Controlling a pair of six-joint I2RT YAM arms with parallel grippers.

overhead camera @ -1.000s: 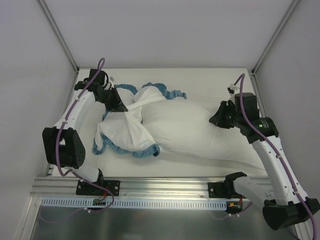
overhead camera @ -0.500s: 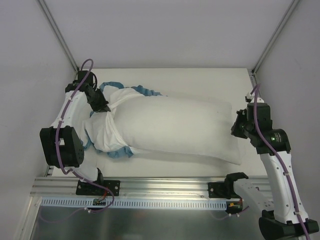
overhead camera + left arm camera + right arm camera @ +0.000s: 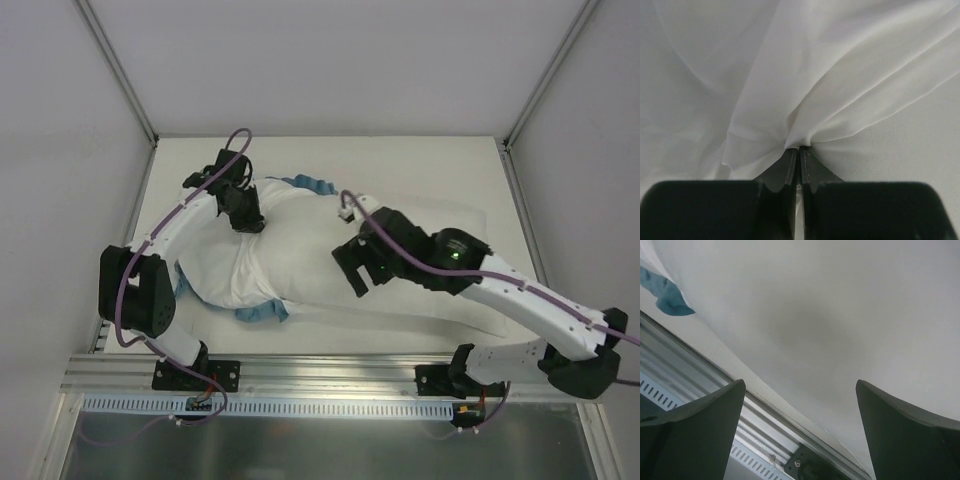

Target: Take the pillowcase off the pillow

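The pillow (image 3: 315, 235) lies lengthwise across the table, its right part under my right arm. The pillowcase (image 3: 222, 275) is bunched inside out over its left end, white with a teal frill (image 3: 262, 313) showing at the near edge. My left gripper (image 3: 247, 218) is over the pillow's back left and is shut on a pinch of that white cloth; the left wrist view shows the gripper (image 3: 800, 150) with folds of the pillowcase (image 3: 790, 75) fanning out from it. My right gripper (image 3: 357, 275) hangs open over the pillow's middle front. In the right wrist view the gripper (image 3: 800, 385) holds nothing, with the pillow (image 3: 830, 305) below and the frill (image 3: 667, 299) at top left.
A slotted aluminium rail (image 3: 330, 375) runs along the near edge of the white table (image 3: 400, 160), with both arm bases on it. White enclosure walls and corner posts (image 3: 120, 75) close in the left, back and right sides.
My right arm swung from the pillow's right end to over its middle, and its jaws opened. My left gripper carried the pinched cloth to the right, over the pillow.
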